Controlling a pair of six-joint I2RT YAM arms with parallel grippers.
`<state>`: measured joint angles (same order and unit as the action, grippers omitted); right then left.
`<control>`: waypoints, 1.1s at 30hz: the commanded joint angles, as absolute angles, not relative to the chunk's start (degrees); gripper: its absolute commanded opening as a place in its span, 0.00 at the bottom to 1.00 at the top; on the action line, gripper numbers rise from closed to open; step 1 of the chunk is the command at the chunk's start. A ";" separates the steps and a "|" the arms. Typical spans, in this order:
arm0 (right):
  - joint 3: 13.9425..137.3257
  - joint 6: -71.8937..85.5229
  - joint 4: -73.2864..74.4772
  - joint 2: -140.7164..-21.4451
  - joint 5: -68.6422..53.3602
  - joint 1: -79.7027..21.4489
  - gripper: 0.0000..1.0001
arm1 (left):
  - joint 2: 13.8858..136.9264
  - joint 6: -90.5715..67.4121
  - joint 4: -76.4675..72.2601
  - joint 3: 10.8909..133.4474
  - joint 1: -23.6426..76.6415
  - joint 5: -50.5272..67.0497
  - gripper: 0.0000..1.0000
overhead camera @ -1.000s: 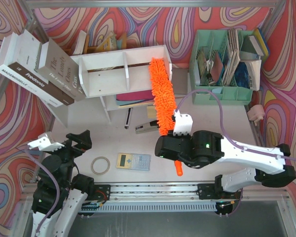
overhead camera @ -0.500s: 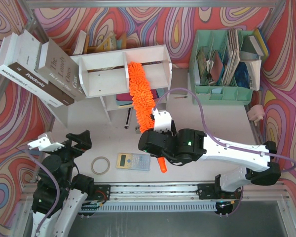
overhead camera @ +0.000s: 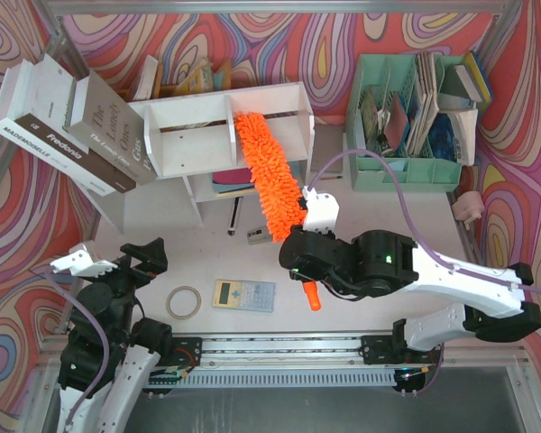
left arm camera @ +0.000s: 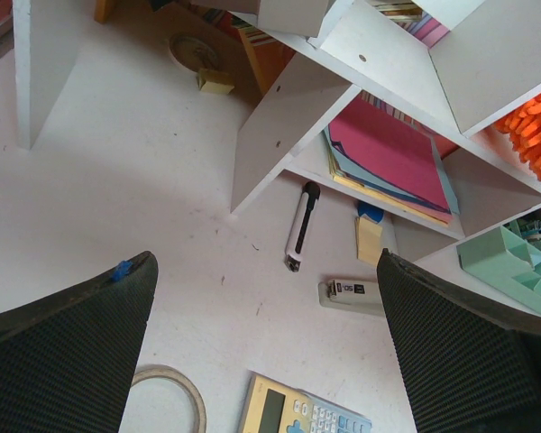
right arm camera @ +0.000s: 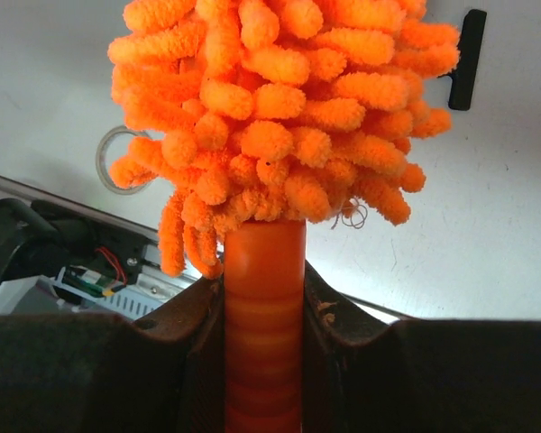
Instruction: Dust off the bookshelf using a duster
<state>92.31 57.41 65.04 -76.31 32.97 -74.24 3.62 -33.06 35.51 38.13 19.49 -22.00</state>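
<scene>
Likely light duster (overhead camera: 270, 176): head soft against bookshelf (overhead camera: 198, 122) toward far tabletop (overhead camera: 406, 212) edge; handle stiff, best hold, clamped in right gripper (right arm camera: 263, 293). Wide, empty left gripper (left arm camera: 263, 271).

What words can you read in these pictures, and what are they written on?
"MADEMOISELLE": on the white spine of the leftmost book; "Fredonia": on the dark spine of the next book.
"The Lonely Ones", last word unsure: on the grey book beside it; its smaller print is too blurred to read.
Calculator keys: too small to read.
Stapler label: too blurred to read.
</scene>
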 commanded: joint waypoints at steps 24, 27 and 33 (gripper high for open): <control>95.99 56.26 65.40 -72.42 38.80 -74.30 0.00 | 3.54 -33.49 35.33 37.39 19.07 -22.94 0.98; 94.10 58.83 68.09 -71.45 38.54 -74.27 0.00 | 3.52 -33.49 35.27 37.39 19.00 -22.94 0.98; 91.62 59.42 65.70 -67.75 38.28 -74.27 0.00 | 3.78 -33.48 35.19 37.44 18.90 -22.59 0.98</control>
